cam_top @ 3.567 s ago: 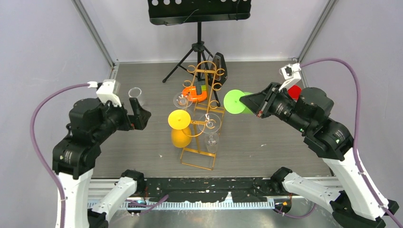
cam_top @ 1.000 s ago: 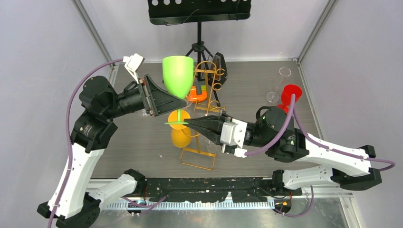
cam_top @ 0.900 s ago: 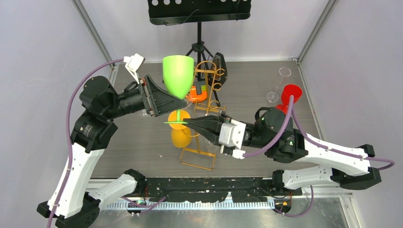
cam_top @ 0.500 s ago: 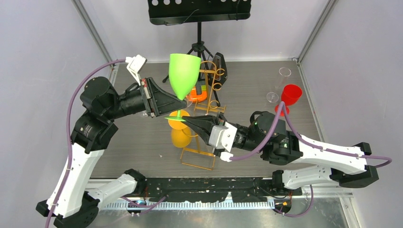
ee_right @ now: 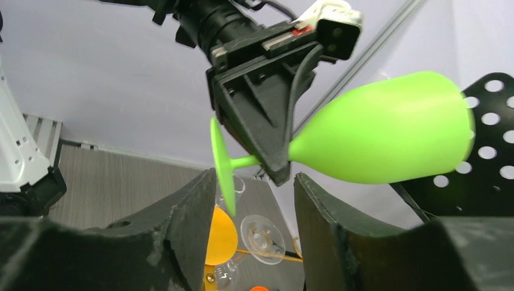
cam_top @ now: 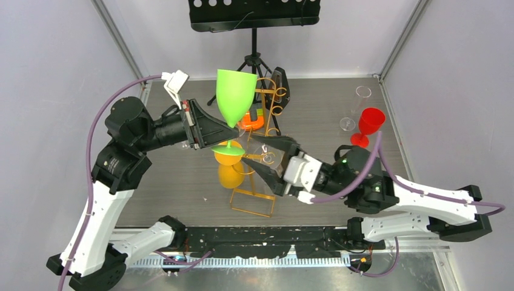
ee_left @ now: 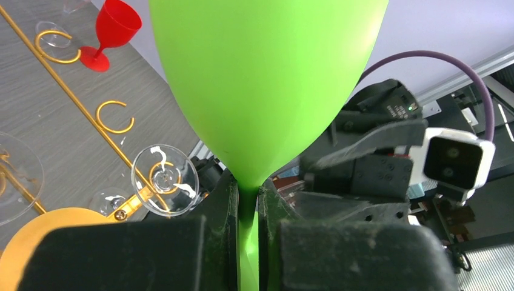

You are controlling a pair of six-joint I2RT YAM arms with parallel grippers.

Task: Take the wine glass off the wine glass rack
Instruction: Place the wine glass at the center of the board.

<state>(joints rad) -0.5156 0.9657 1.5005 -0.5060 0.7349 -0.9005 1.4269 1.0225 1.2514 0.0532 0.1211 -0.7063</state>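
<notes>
The green wine glass [cam_top: 235,94] is off the wine glass rack [cam_top: 235,194] and held in the air above it: the left jaws are clamped on its thin stem just under the bowl, bowl above them, foot below. The right jaws stand apart and grip nothing, with the green foot close in front of the gap between them; whether a tip touches the foot I cannot tell. The step in hand looks like passing the glass to the left arm alone, and it seems best done by drawing the right jaws straight back from the foot, without sweeping sideways. The left clamp should stay firm, since a smooth, narrow stem could pivot under the weight of that large bowl. The left arm can then carry the glass toward bare surface [cam_top: 182,182] on its own side. Right under the foot hangs a yellow wine glass [cam_top: 229,173] on the rack, with clear glasses [cam_top: 270,154] on the same rails, so any drop or low swing risks striking them. A red wine glass [cam_top: 370,124] stands well apart at the right, and a black music stand [cam_top: 254,15] rises behind the rack
</notes>
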